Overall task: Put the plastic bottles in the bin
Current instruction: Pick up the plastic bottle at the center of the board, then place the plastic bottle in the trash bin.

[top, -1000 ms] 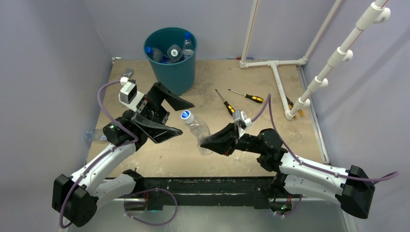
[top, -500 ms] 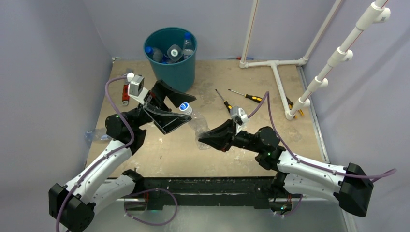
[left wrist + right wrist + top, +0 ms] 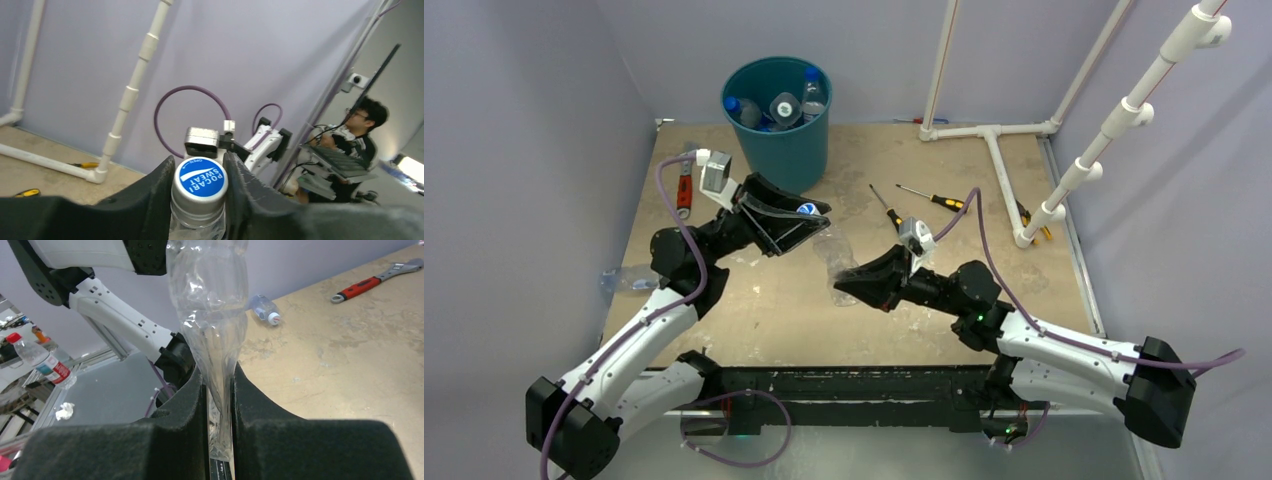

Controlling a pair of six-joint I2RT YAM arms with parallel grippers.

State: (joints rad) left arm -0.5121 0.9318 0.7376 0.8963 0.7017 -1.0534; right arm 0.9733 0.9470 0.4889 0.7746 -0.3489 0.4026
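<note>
Right hand (image 3: 218, 385) and left hand (image 3: 199, 162) meet over the middle of the desk (image 3: 754, 310), in front of the bin (image 3: 789, 160), which stands at the far side with several bottles in it. Between them, off the desk, hangs one clear crushed bottle (image 3: 210, 295). The right hand pinches its flattened base, and the left is pressed against both sides of the blue cap (image 3: 201, 176). I read this as a hand-over. I'd make sure the left grip is firm on the cap, which looks slippery. Then I'd spread the right hand fully before drawing it back, since the crumpled body may twist.
</note>
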